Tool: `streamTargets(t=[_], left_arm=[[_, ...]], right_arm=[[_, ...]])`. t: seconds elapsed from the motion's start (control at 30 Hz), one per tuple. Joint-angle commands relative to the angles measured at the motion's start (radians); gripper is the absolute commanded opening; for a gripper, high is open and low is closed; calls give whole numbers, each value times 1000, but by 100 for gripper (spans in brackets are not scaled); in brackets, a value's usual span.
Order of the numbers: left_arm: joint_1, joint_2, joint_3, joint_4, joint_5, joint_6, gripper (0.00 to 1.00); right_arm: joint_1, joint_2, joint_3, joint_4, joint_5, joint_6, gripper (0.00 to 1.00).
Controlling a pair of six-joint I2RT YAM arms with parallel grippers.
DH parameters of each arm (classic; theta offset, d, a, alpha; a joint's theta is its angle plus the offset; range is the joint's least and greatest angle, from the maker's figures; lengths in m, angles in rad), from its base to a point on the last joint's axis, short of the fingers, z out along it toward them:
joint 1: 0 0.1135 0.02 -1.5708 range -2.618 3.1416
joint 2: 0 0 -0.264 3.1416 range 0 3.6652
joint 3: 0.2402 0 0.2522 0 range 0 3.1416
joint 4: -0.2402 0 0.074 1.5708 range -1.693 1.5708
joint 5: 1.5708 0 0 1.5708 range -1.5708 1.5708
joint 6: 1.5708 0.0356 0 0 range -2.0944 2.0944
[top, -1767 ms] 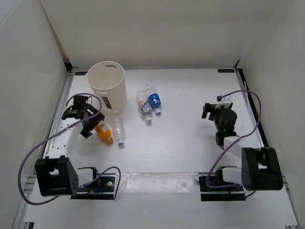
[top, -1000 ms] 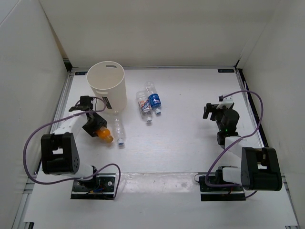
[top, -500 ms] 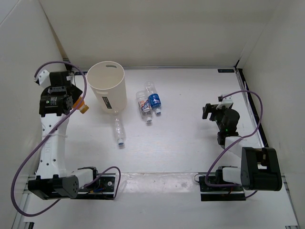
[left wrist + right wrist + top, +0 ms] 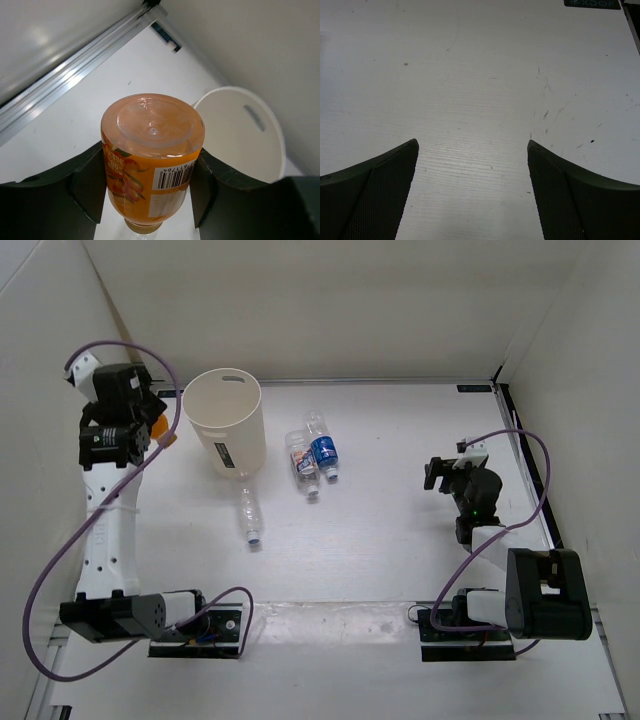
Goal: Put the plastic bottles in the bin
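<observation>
**While the left gripper (image 4: 152,430) grips an orange bottle (image 4: 160,426) high up, the right gripper (image 4: 443,472) sits open**

From above, the left arm stands tall, with its gripper just left of the bin (image 4: 238,440). The bin is a cream, slightly tapered round bucket with a slot handle and a small dark label. Right of it, the blue-labelled bottle (image 4: 323,452) and the pale-labelled bottle (image 4: 300,462) lie close side by side on the white table (image 4: 400,540). The nearly plain bottle (image 4: 250,514) lies alone, nearer the arm bases. All three are outside the bin.

On the left wrist, dark fingers (image 4: 90,185) clamp the orange bottle's labelled sides. Its glossy round base faces the camera and a barcode shows. The bin's open mouth lies beyond, across the table from a ribbed metal rail (image 4: 65,80).

On the right wrist, mesh-textured fingers (image 4: 370,200) spread wide over the scuffed tabletop, with nothing between them.
</observation>
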Motion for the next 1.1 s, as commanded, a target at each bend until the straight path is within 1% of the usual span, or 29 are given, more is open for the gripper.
streamTargets(t=[0.0,0.03,0.1,0.13,0.17,0.2,0.23,0.27,0.3,0.33,0.4,0.47,0.53,0.57,0.7,0.83,0.9,0.93,1.0,1.03,1.07], left_arm=[[-1,57,131,147,46,70,31],[-4,98,153,160,55,85,31],[-10,165,249,168,89,117,31],[-13,239,275,183,95,128,32],[-31,269,341,185,123,133,32],[-39,354,407,170,127,160,32],[-50,384,471,162,134,171,34],[-97,411,504,157,137,185,34],[-105,439,538,142,137,210,34],[-129,523,620,127,137,237,35],[-165,597,670,101,140,277,37],[-174,664,740,63,138,277,37],[-179,677,738,56,141,256,38],[-179,676,693,64,143,222,38],[-182,660,601,88,149,202,40],[-183,701,615,33,181,247,45],[-182,708,632,-8,200,254,45],[-182,711,632,-13,203,251,46],[-180,706,615,-16,212,244,53],[-182,688,610,-16,212,240,100],[-180,686,607,-11,212,237,100]], right_arm=[[5,-4,24,53,15,-15,90],[8,-3,24,52,16,-15,90],[9,-1,23,52,19,-17,90],[10,-1,23,50,19,-17,90],[10,-3,23,50,19,-17,90],[10,-3,23,50,23,-17,90],[10,-4,21,52,21,-17,90],[11,-4,21,52,24,-18,90],[11,-3,21,55,24,-18,90],[8,2,21,53,24,-17,90],[9,-3,23,52,18,-17,90],[3,-1,23,52,13,-12,90],[3,-3,23,52,10,-14,90],[3,-1,23,52,10,-14,90],[3,-3,24,53,13,-14,90],[-1,0,23,52,6,-12,90],[-4,2,26,53,0,-11,90],[-6,2,24,53,0,-12,90],[-4,2,23,53,-7,-11,90],[-6,2,24,53,-7,-9,90],[-4,2,24,53,-5,-11,90]])
